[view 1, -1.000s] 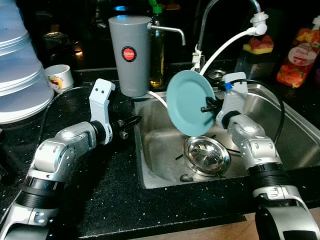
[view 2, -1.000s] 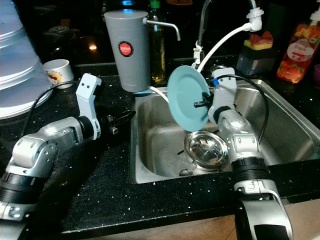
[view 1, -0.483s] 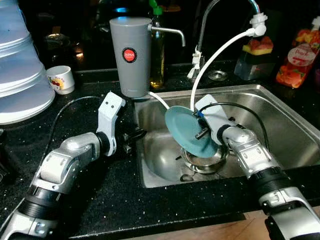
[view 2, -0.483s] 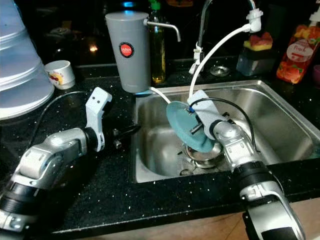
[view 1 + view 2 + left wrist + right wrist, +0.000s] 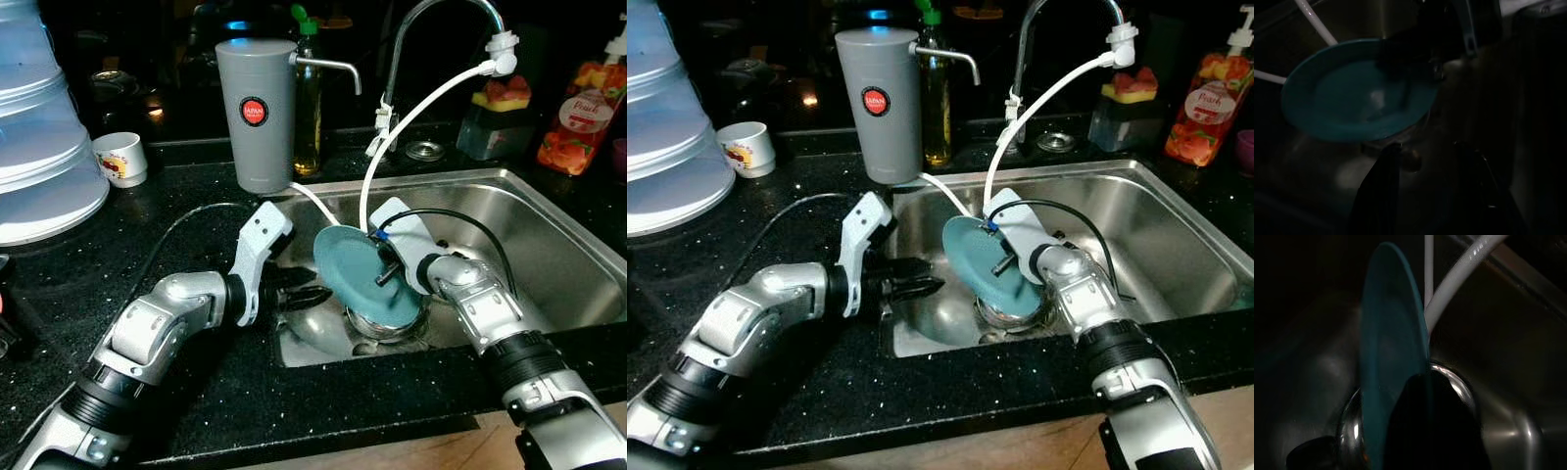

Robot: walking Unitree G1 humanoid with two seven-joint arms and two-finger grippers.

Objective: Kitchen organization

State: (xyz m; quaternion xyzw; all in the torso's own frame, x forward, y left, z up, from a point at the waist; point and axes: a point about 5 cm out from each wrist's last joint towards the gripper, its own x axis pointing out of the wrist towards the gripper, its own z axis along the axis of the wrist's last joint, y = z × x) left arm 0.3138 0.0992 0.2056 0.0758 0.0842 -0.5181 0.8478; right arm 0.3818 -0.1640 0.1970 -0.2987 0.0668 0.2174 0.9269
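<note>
A round teal plate [image 5: 361, 274] is gripped, tilted, by the right gripper [image 5: 384, 269] over a steel bowl [image 5: 389, 321] in the sink [image 5: 568, 255]; the left gripper [image 5: 921, 285], jaws parted, is held just beside it.

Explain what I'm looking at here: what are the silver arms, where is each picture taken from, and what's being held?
A humanoid robot stands at a kitchen sink. The two wide pictures come from its head camera; the dark ones from cameras on each wrist. Its right pincer grips a teal plate, tilted over a steel bowl in the sink. Its left pincer reaches over the sink's edge toward the plate, fingers apart, holding nothing. On the black counter stand a grey dispenser and a small cup.
</note>
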